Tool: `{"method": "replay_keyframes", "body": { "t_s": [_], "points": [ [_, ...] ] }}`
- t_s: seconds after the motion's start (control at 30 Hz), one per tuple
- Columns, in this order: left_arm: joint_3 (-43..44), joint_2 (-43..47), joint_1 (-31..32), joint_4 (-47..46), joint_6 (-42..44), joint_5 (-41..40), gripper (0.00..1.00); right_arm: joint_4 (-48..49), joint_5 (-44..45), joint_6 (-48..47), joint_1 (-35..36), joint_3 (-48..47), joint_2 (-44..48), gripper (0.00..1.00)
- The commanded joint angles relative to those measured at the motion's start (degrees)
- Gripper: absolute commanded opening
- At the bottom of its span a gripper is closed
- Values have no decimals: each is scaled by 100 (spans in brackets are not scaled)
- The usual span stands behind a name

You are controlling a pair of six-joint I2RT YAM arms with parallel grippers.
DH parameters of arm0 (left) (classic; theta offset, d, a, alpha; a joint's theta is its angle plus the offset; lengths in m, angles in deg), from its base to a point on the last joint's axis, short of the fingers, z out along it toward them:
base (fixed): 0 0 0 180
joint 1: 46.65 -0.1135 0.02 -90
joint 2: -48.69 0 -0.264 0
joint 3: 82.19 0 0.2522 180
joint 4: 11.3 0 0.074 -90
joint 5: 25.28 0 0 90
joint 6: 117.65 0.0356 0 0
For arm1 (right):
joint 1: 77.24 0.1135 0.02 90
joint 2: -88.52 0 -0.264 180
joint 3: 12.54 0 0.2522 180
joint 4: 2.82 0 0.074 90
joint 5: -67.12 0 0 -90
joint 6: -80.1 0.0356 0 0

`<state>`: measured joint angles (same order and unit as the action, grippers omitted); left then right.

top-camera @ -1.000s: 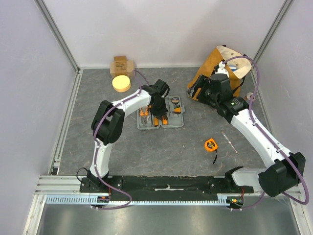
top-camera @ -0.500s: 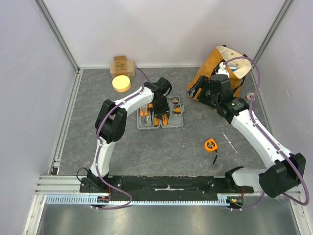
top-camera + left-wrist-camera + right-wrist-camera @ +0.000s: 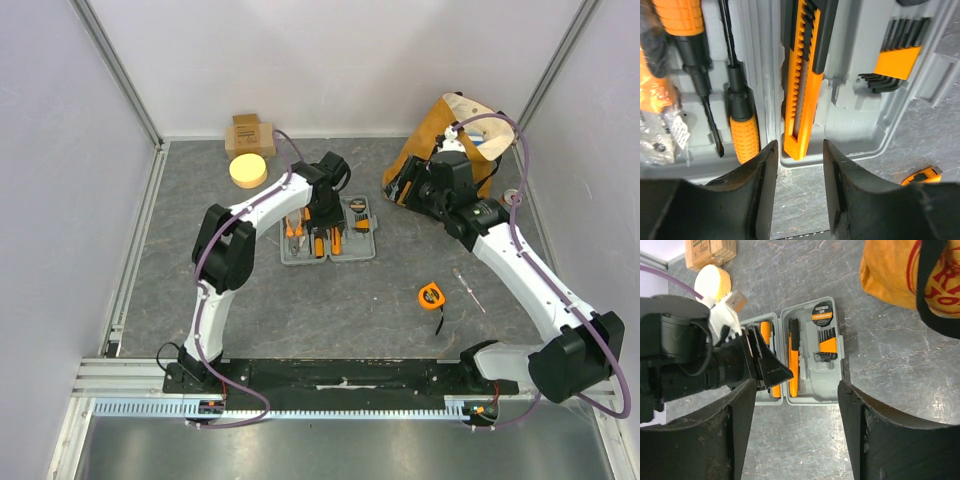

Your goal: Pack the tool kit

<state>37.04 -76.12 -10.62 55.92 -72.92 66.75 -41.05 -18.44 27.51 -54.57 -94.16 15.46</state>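
The tool kit [image 3: 362, 247] lies open on the table [image 3: 181, 293], its two grey halves side by side. The left gripper [image 3: 319, 225] hangs right above it, over the seam between the halves. Its jaws are apart with nothing between them. In the left wrist view the kit's near rim shows just past the fingertips [image 3: 762, 185], and the near end of the utility knife [image 3: 802, 90] lines up with the gap, not touching.

The right gripper [image 3: 403, 190] is raised well to the right of the kit. Its jaws are spread wide and empty, and part of the case shows between its fingers [image 3: 735, 435].

The kit's right half holds one utility knife, one set of hex keys [image 3: 895, 60] and one roll of electrical tape [image 3: 822, 312]. The left half holds two screwdrivers [image 3: 742, 120], plus something orange at the far edge that is too blurred to name.

Outside the kit, one tape measure [image 3: 431, 295] lies near its front-right corner, and one slender tool [image 3: 468, 290] lies just beyond that, further from the kit. Past the kit's far-left corner are one yellow disc [image 3: 248, 169] and one cardboard box [image 3: 250, 133]. Past its far-right corner stands one tote bag [image 3: 450, 125].
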Motion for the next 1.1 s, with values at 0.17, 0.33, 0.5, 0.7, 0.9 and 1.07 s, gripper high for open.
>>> {"method": "replay_keyframes", "body": {
  "t_s": [0.17, 0.33, 0.5, 0.7, 0.9, 1.07],
  "points": [
    [-157, 1213, -535, -721, 396, -2, 41, 232, -691, -1059, 508, -140, -1095, 61],
    [-790, 1372, -904, -1424, 528, 921, 38, 215, -568, -1288, 1045, -684, -2132, 54],
    [-1134, 1337, -1124, -1961, 511, 1520, 35, 285, -585, -1262, 1256, -1115, -2959, 41],
    [-1073, 1153, -1230, -2207, 616, 1942, 33, 294, -612, -1219, 1292, -1528, -3610, 28],
    [-976, 942, -1300, -2234, 669, 2100, 32, 83, -480, -1139, 1327, -1775, -4041, 20],
    [-949, 819, -1300, -2234, 740, 2145, 32, 39, -304, -1122, 1327, -1880, -4322, 16]
  ]
}}
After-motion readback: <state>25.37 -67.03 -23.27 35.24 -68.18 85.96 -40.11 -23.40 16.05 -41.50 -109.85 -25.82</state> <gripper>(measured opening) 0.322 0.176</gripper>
